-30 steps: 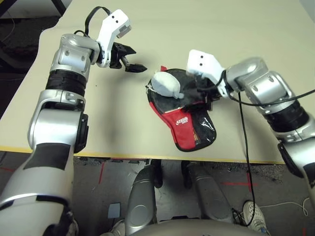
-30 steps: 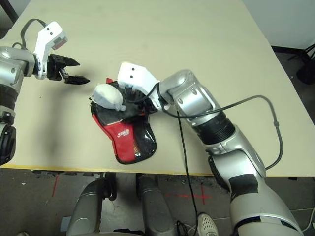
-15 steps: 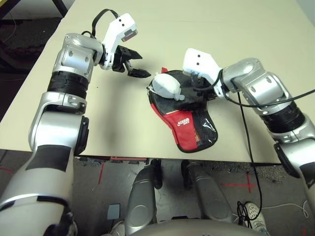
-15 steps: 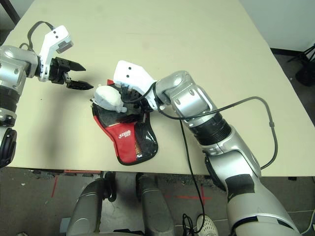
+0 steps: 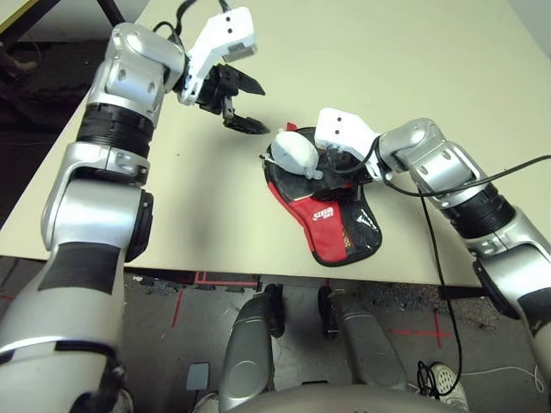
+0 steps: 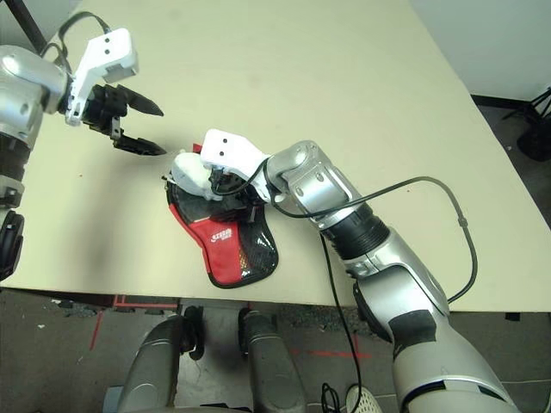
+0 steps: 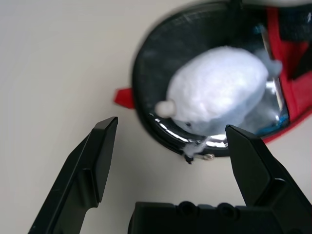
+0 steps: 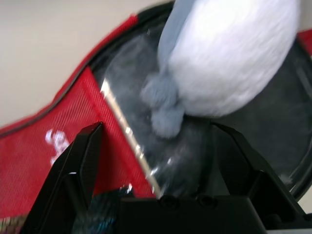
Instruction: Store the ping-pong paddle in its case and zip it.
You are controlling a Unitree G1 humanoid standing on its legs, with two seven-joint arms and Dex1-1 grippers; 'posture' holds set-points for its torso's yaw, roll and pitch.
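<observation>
Case (image 5: pixel 325 234) beneath your right end effector (image 8: pixel 157 125), long axis slanting near-right; your left end effector (image 7: pixel 173 123) farther off; both spread apart.

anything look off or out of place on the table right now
Yes: a plush-like white and grey soft thing lies on the black upper part of the red and black case. It looks odd because the job is to store a paddle and zip up, and this lump seems unrelated. Nothing looks spilled.
</observation>
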